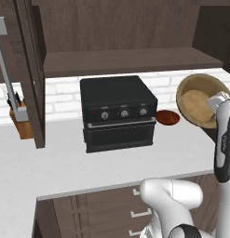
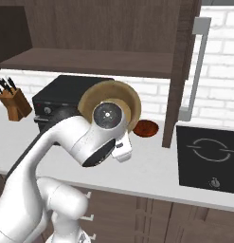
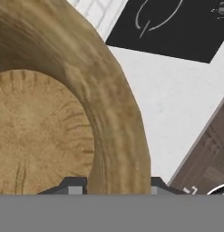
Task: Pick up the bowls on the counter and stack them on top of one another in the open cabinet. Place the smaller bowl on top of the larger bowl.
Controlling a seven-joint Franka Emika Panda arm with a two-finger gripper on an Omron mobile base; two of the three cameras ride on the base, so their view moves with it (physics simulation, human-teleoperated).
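gripping the larger bowl [image 1: 200,100] rim, jaws above counter [image 1: 56,162]; toaster oven [image 1: 117,113], smaller bowl [image 1: 167,117] beside.

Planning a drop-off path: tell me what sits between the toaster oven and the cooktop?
The small dark red bowl and the cabinet's side panel, in the right base view.

Two bowls: one tan [image 1: 200,100], one dark red [image 1: 167,117]; one oven [image 1: 117,113]; one knife block [image 1: 21,122].

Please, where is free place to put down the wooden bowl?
The cabinet shelf above the black oven looks bare. The counter before the oven is free too. It is tight between oven and red bowl.
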